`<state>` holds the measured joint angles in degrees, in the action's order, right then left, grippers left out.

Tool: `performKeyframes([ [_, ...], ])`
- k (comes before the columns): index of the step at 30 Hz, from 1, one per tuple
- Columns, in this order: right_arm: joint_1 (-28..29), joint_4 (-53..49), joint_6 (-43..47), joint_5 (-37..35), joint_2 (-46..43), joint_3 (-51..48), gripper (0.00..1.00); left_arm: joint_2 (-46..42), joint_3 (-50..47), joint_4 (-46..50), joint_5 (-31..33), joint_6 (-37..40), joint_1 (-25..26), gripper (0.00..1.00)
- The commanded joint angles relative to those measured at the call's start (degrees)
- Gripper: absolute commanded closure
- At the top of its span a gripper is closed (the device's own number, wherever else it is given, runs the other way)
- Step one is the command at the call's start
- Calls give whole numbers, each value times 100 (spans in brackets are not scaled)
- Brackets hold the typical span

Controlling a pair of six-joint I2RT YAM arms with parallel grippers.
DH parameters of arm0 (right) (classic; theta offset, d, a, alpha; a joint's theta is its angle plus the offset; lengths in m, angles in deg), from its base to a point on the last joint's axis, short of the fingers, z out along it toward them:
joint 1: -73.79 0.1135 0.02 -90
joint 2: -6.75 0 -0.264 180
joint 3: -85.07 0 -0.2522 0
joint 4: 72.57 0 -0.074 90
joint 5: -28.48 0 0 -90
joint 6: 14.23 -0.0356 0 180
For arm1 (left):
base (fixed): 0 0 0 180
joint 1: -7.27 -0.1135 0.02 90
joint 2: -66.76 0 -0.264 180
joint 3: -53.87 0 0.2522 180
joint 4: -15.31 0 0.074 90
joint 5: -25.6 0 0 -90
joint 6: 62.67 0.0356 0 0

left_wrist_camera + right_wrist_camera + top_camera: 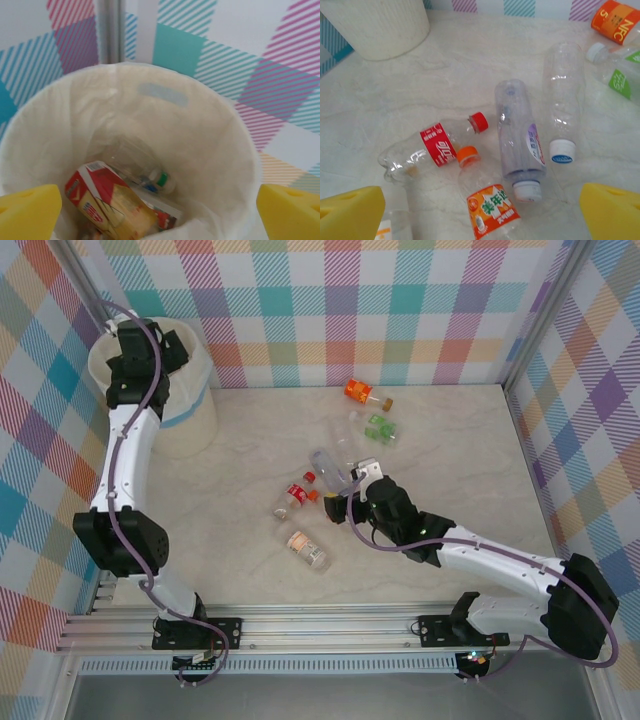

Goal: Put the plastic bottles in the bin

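Right gripper (480,212), yellow pads (350,215) spread wide and empty, hangs over plastic bottles (437,147) lying on their sides mid-table. Directly beneath it, the orange-label bottle (492,210) runs up the frame with its cap toward the top. The purple-label bottle (520,135) just beside it points its white cap at the bottom edge. They look thin-walled, empty, light and slippery, so each is probably best pinched across the labelled middle, square to its length. At upper left in the overhead view, the left gripper (140,350), likewise spread and empty, hovers over the bin (192,420), where other bottles lie.
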<state>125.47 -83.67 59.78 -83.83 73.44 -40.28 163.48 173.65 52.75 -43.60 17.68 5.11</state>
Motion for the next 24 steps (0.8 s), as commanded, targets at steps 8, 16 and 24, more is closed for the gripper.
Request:
performKeyframes([
  [8,-285,-1124,602,1017,339,16,0,-736,-748,-579,-1092,-1544,405,0],
  [16,-351,-1771,971,1388,1178,456,7,-827,-1175,-854,-1743,-1986,699,0],
  [24,-465,-1967,889,1272,2088,934,11,-1155,-2057,-691,-2480,-2480,707,0],
])
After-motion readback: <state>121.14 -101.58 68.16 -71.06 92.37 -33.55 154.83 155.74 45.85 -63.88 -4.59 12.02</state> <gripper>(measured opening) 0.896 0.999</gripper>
